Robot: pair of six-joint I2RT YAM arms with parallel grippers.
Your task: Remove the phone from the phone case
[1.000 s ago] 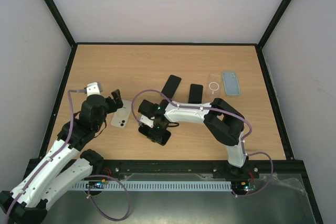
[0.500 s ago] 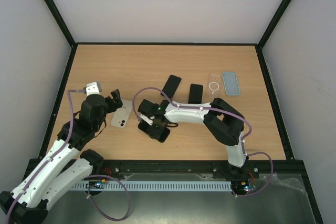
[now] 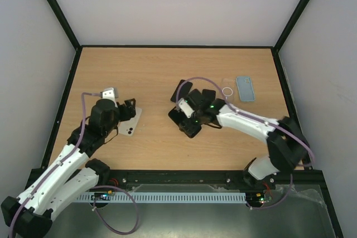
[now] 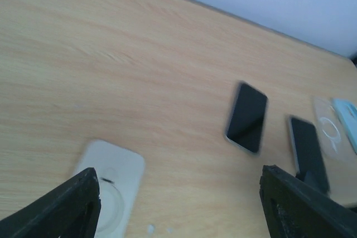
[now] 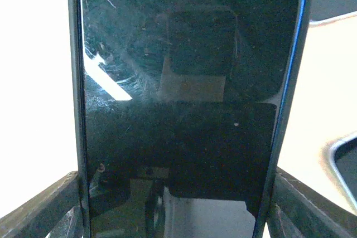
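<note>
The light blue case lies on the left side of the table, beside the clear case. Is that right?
No. The light blue case lies on the right side of the table, beside the clear case; see the top external view.

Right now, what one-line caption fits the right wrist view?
Right gripper grips a smudged, dark-screened phone by its edges, screen filling the view.

Dark phone [image 5: 178,98], lower end cut off in the right wrist view, white case [image 4: 109,190] cropped at the left wrist view's bottom, clear case [image 4: 328,127] and blue case [image 4: 346,116] — far right corner — blurred
</note>
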